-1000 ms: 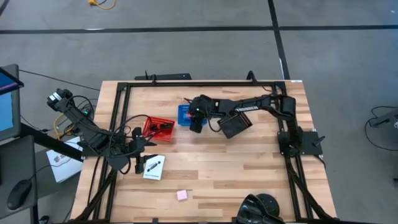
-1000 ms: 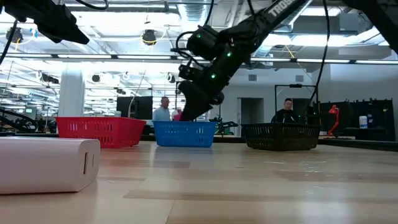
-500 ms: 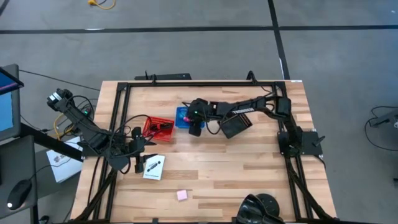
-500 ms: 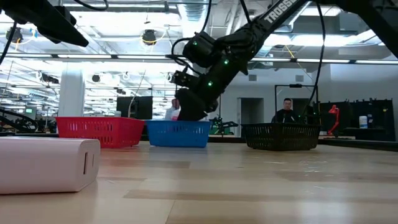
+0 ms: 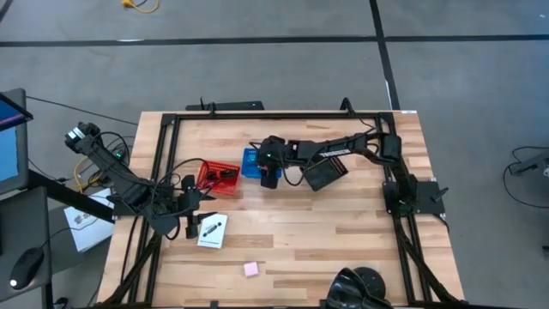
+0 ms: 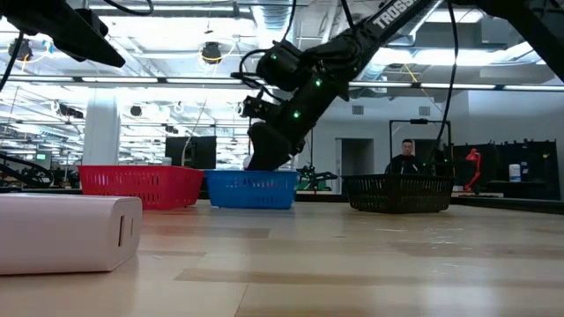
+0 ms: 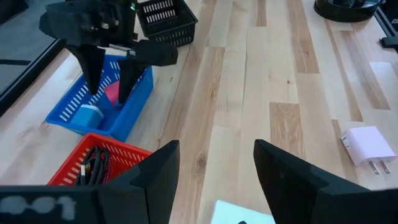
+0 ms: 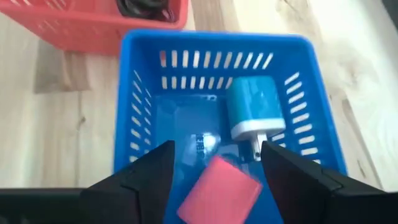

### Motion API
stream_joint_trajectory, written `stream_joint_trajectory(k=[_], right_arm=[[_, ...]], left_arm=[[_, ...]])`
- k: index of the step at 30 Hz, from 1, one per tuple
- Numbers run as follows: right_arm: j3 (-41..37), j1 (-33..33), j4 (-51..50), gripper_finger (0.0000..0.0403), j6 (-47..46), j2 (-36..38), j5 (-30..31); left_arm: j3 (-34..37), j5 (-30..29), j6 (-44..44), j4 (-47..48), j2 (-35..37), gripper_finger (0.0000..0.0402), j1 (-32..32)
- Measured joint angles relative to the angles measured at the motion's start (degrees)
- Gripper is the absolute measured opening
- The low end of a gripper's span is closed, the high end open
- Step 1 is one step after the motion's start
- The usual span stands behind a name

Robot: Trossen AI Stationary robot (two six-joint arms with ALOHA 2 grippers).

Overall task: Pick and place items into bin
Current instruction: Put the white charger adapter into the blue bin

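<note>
My right gripper reaches down into the blue basket, part open over a pink cube. A blue charger lies on the basket's floor beside it. The red basket holds a dark cord. My left gripper hangs open over the table near the left edge, beside the white card packet, which lies flat. A pink charger rests on the boards near the front edge. My right gripper holds its two fingers apart over the pink cube, coming from above and pointing down. The cube sits turned in the basket. It is low inside the blue basket; whether it touches the floor cannot be told.
A black basket stands right of the blue one, under the right arm. Open boards lie between the baskets and the near edge. A black frame borders the table. People stand in the room beyond.
My right gripper has come down into the blue basket, shifting slightly toward the table's left. The blue basket has slid a little toward the red one.
</note>
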State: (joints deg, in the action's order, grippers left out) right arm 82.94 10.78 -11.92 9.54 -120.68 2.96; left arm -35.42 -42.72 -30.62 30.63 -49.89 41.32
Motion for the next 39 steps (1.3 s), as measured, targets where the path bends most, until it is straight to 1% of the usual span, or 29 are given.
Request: stream_joint_trajectory(k=[6,9,13,17,20,24,28,31,34,37,39], right_arm=[[7.1,-1.3,-13.6,0.0226,-0.6,0.0,0.0],[12.5,-3.2,-20.8,0.0217,-0.3,0.0,-1.9],[18.6,-7.6,-27.7,0.0201,1.7,0.0,-4.5],[23.4,-13.4,-32.0,0.0184,2.9,0.0,-4.7],[25.3,-18.1,-32.2,0.0174,3.0,0.1,-4.7],[25.3,-24.0,-31.1,0.0165,1.0,-0.1,-4.6],[25.2,-28.3,-28.5,0.0162,-0.2,-2.8,-4.6],[25.3,-30.4,-25.6,0.0163,2.5,-5.8,-4.6],[25.2,-31.7,-25.1,0.0168,5.1,-9.0,-5.1],[25.2,-32.2,-24.3,0.0178,5.4,-10.9,-8.7],[25.2,-32.3,-23.1,0.0185,5.5,-10.9,-9.3]], left_arm=[[0.0,0.0,0.5,0.0,0.0,0.0196,0.0],[0.0,0.0,0.5,0.0,0.0,0.0196,0.0],[0.0,0.0,0.6,0.0,0.0,0.0196,0.0],[0.0,0.0,0.6,-0.1,0.0,0.0196,0.0],[0.0,0.0,-0.2,-0.2,0.0,0.0196,0.0],[0.0,0.2,-2.1,-0.2,0.0,0.0196,0.0],[0.0,0.3,-2.1,-0.2,0.0,0.0196,0.0],[0.0,0.3,-2.2,-0.2,0.0,0.0196,0.0],[0.0,0.3,-2.8,-0.2,0.0,0.0196,0.0],[0.0,0.3,-3.6,-0.2,0.0,0.0196,0.0],[0.0,0.3,-3.6,-0.2,0.0,0.0196,0.0]])
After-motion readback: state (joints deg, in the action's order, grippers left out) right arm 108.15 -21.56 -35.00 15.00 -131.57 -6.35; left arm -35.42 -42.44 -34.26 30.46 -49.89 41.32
